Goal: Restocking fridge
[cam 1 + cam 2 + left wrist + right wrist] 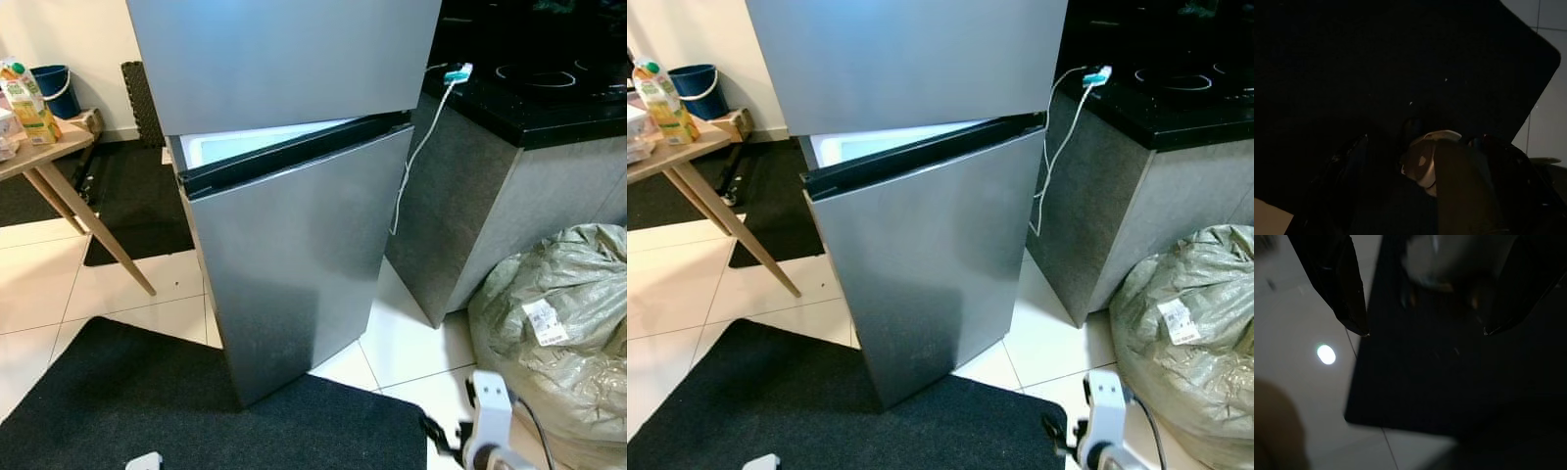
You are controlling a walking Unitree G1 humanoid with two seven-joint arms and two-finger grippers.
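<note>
A grey two-door fridge [294,225] is standing on the tiled floor [127,294] straight ahead, its front edge meeting a black mat [196,411]. Its upper door is sitting shut, while the lower door [294,274] is hanging ajar, showing a black seal along its top edge and a strip of white interior [245,145] behind it; what is lying inside cannot be made out.

To the robot's left, a wooden worktop [44,147] is carrying one juice carton [27,100] standing upright, with other packages beside it cut off at the edge. One blue bucket [56,88] is sitting on the floor behind it. To the right, a dark counter [529,108] is bearing a plug with a white cable [416,157] dangling down its side, and one bulging greenish sack [558,323] with a white label is resting on the floor.

The right gripper [1425,330] is hanging low over the mat's edge, its jaws standing apart with nothing between them. The left gripper [1425,161] is hanging over the mat in deep shade; whether its jaws are open or closed I cannot tell.
</note>
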